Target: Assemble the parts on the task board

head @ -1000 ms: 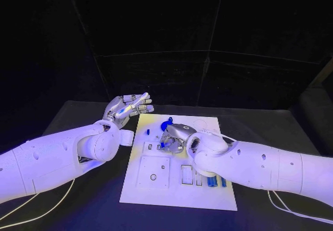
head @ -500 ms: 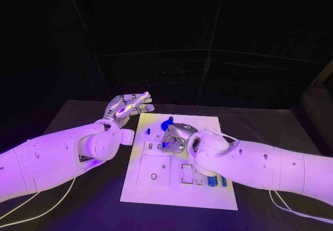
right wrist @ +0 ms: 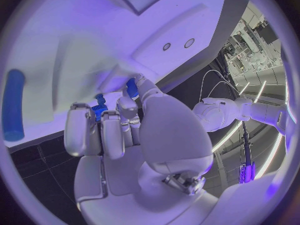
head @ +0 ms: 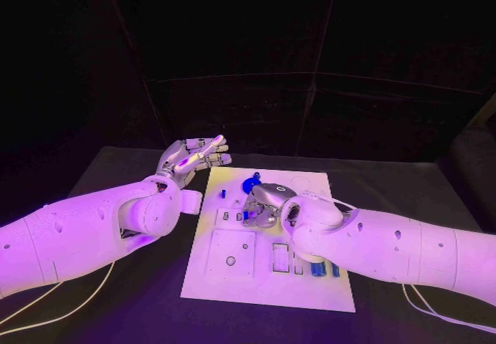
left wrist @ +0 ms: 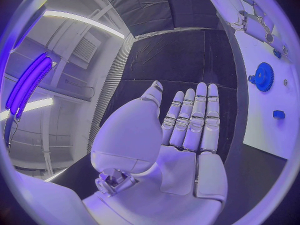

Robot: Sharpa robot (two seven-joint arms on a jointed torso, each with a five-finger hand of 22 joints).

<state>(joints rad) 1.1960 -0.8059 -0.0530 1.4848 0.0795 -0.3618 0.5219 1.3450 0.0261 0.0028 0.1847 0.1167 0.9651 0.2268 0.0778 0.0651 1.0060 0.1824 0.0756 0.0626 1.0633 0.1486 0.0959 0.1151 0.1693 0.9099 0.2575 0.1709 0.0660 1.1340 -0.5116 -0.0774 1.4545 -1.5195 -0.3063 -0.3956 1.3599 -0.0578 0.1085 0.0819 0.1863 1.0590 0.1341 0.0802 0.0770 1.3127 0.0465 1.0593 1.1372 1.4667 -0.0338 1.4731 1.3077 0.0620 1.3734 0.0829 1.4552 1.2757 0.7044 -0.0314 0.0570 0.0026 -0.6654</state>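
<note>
The white task board (head: 233, 283) lies in the middle of the black table. My right hand (head: 262, 203) is curled down over the board's middle. In the right wrist view its fingertips (right wrist: 78, 116) pinch a small blue part (right wrist: 98, 111) against the board (right wrist: 94, 30). A blue gear (head: 248, 186) stands on the board just beyond that hand, also seen in the left wrist view as the gear (left wrist: 264, 76). My left hand (head: 192, 158) hovers past the board's far left corner, fingers straight and apart from the thumb, holding nothing; its palm (left wrist: 181, 135) is bare.
Blue pegs (head: 316, 269) lie beside the slots near the board's front right. A small blue part (head: 221, 195) sits near the left edge, seen again as the part (left wrist: 279, 114). A long blue piece (right wrist: 14, 105) lies on the board. White cables (head: 62, 301) trail over the table by both arms.
My left hand has stayed where it was. The right hand stays bent over the same spot on the board.
</note>
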